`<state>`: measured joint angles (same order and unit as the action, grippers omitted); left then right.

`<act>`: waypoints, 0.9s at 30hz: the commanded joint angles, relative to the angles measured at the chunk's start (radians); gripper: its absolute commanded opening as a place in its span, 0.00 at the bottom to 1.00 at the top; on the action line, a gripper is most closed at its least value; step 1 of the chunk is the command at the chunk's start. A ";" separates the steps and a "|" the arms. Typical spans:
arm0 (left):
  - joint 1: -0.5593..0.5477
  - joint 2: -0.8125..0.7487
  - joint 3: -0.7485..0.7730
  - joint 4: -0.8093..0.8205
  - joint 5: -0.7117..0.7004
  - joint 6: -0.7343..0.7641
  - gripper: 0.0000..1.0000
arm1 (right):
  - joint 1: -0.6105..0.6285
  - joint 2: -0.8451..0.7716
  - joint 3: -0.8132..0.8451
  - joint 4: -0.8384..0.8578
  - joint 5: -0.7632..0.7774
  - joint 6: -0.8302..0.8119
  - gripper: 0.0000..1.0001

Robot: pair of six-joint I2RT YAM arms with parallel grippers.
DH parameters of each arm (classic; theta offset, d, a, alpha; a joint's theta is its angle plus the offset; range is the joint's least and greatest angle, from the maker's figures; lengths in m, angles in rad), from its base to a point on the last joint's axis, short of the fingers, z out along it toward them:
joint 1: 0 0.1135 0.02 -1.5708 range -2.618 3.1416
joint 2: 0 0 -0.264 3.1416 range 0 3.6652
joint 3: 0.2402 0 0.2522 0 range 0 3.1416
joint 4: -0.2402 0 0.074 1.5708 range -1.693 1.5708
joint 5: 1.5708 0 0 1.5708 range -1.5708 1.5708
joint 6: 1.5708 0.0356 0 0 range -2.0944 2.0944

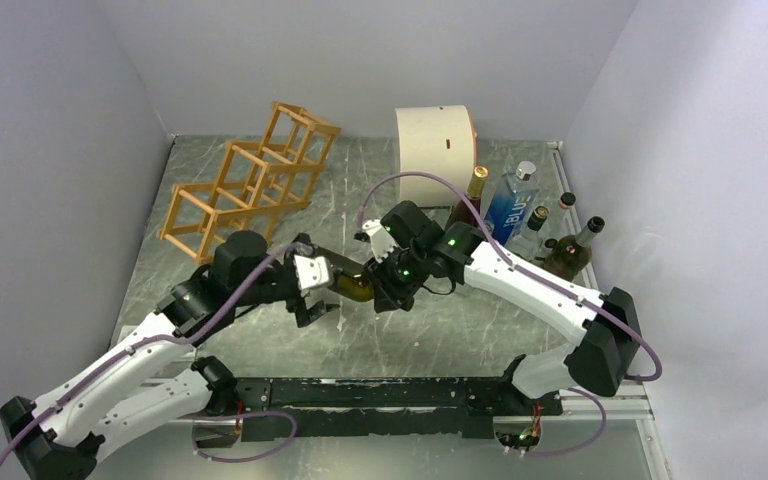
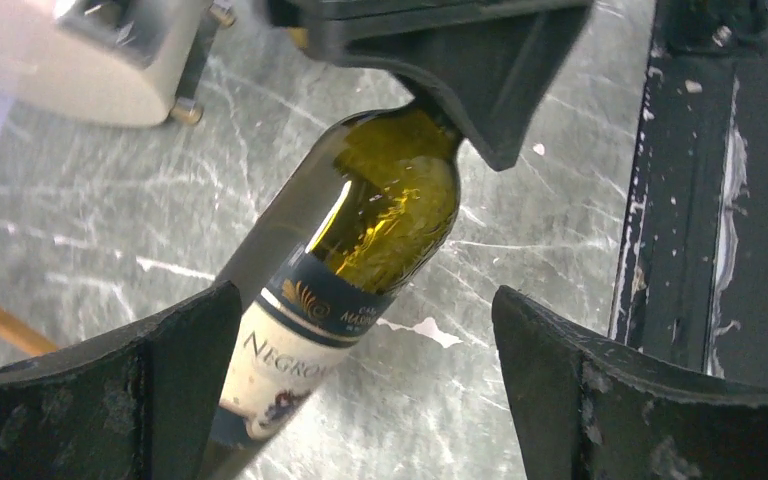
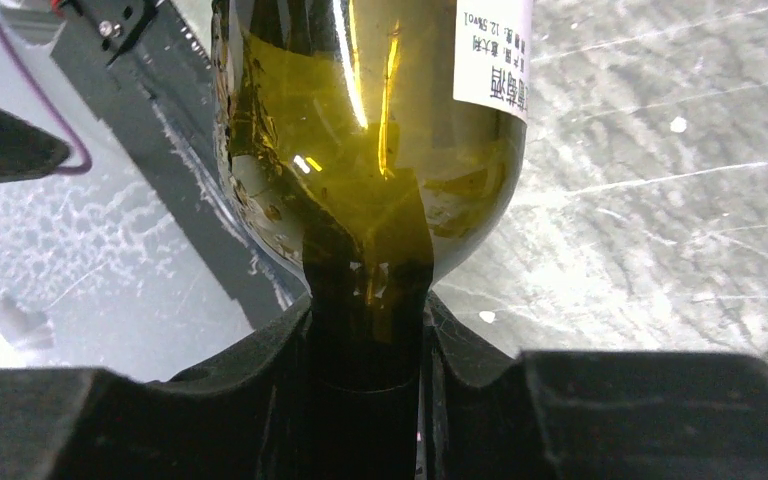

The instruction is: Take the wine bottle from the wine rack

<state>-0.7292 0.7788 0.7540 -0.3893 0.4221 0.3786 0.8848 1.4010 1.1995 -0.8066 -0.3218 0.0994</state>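
"Two arms meet over the middle of the tabletop; which has the wine bottle?" asks the desk.

"The right claw; its black fingers are clamped on the neck, the green glass shoulder swelling just beyond them in the wrist view; the left claw stands apart, one finger on either side of the labelled body; the bottle sits nearer one finger, the other is well clear of it," says the photographer.

"Where does that put the bottle against the wine rack?"

"Well apart; the rack, orange-brown sticks in stepped open cells, stands at the far left; the bottle lies roughly level between the two claws, base toward the left arm, neck toward the right; it is held clear of the marbled grey tabletop."

"Anything else in shot?"

"A cream drum at the far middle; a cluster of other bottles at the far right, a clear one with a blue label among them."
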 commanded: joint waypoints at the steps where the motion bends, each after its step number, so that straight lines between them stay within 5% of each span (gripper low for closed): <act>1: -0.093 0.021 -0.019 0.037 -0.043 0.271 0.99 | -0.025 -0.069 0.003 0.044 -0.170 -0.050 0.00; 7: -0.243 0.164 -0.026 0.079 -0.261 0.372 0.99 | -0.037 -0.058 0.000 0.033 -0.254 -0.064 0.00; 16: -0.292 0.224 -0.105 0.225 -0.488 0.403 0.96 | -0.042 -0.049 -0.009 0.017 -0.325 -0.077 0.00; 21: -0.294 0.206 -0.101 0.227 -0.543 0.356 0.43 | -0.045 -0.047 0.006 0.021 -0.292 -0.067 0.02; 24: -0.294 0.195 -0.077 0.206 -0.546 0.307 0.10 | -0.046 -0.051 0.025 0.023 -0.219 -0.049 0.38; 27: -0.294 0.190 -0.056 0.185 -0.551 0.246 0.07 | -0.046 -0.076 0.037 0.054 -0.076 0.002 0.62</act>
<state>-1.0355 0.9985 0.6453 -0.2432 -0.0605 0.7582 0.8455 1.3800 1.1866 -0.8482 -0.5323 0.0597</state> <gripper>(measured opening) 0.809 0.505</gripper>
